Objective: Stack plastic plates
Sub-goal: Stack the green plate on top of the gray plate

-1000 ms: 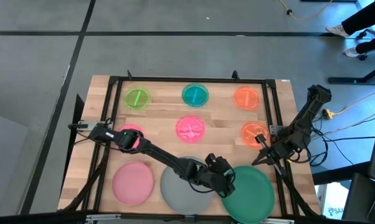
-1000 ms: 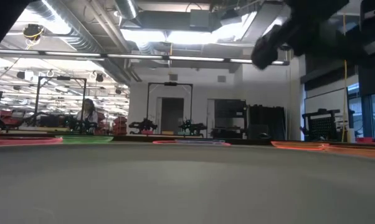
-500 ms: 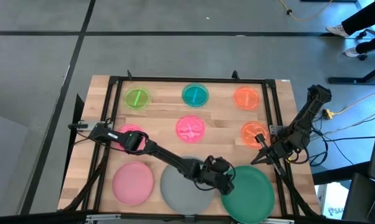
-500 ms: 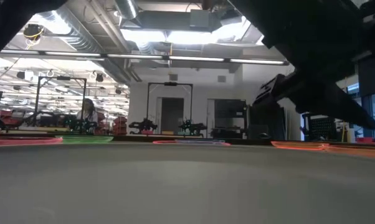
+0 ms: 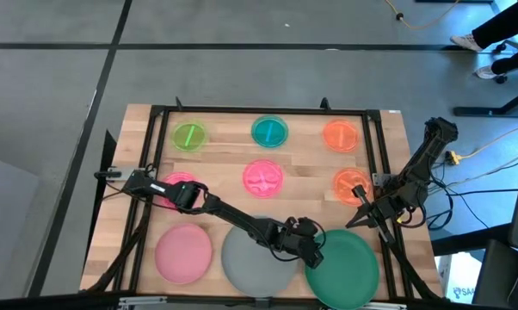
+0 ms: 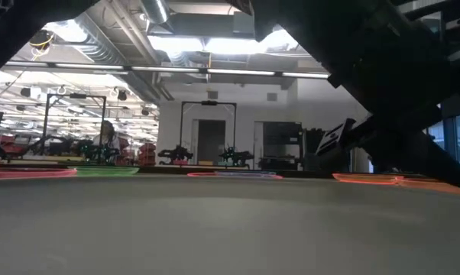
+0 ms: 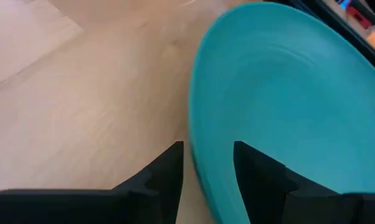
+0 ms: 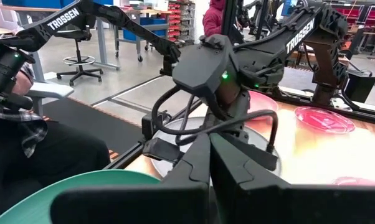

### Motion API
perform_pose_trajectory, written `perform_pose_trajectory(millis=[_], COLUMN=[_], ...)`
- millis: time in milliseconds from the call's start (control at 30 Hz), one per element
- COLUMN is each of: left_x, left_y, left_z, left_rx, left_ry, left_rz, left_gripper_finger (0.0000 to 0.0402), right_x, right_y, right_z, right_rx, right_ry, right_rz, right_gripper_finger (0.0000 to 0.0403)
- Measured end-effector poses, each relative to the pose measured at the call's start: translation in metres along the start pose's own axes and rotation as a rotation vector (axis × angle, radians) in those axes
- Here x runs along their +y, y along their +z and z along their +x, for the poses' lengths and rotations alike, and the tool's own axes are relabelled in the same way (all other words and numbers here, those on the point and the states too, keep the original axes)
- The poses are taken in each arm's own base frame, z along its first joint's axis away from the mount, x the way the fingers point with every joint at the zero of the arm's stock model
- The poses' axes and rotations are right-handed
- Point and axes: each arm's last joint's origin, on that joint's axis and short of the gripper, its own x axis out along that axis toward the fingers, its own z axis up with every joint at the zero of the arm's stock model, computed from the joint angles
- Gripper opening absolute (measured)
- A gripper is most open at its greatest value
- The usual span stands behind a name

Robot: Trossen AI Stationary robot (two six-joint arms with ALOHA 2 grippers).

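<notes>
Since half a second ago the left gripper (image 5: 313, 251) has dropped a little lower at the near edge of the table (image 5: 388, 155), to the rim of the dark green plate (image 5: 345, 271); in the low view its dark bulk now fills more of the right side. Its wrist view shows the fingers (image 7: 169, 171) parted, one on each side of that plate's rim (image 7: 287, 106) — not closed on it.

From left to right along the near row lie the large pink plate (image 5: 183, 251), the grey plate (image 5: 250, 263) under the left arm, then the dark green one. Behind them sit a small pink plate (image 5: 180, 184), partly hidden by the arm, a pink one at centre (image 5: 263, 176) and an orange one (image 5: 349, 182); the far row holds lime green (image 5: 189, 136), teal (image 5: 269, 132) and orange (image 5: 340, 134).

The right gripper (image 5: 362, 215) waits at the table's right edge, its fingers (image 8: 197, 165) pressed together. Only its wrist view shows a person's plaid sleeve (image 8: 13, 118) beside the table.
</notes>
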Motion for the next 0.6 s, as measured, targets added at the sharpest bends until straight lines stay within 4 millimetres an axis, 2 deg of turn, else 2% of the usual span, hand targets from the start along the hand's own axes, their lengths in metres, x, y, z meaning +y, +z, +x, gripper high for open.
perform_pose_trajectory(millis=[467,600], left_x=[0.009,0.011], left_y=[0.012,0.015], left_z=[0.006,0.007], left_rx=[-0.020,-0.035], left_ry=[0.021,0.019], left_rz=[0.010,0.028], left_gripper_finger=[0.0021,0.0006], right_x=[0.000,0.000], right_y=[0.000,0.000], right_z=[0.000,0.000], right_rx=[-0.002,-0.002], right_ry=[-0.001,-0.001], right_rz=[0.001,0.000], right_gripper_finger=[0.0002,0.0002])
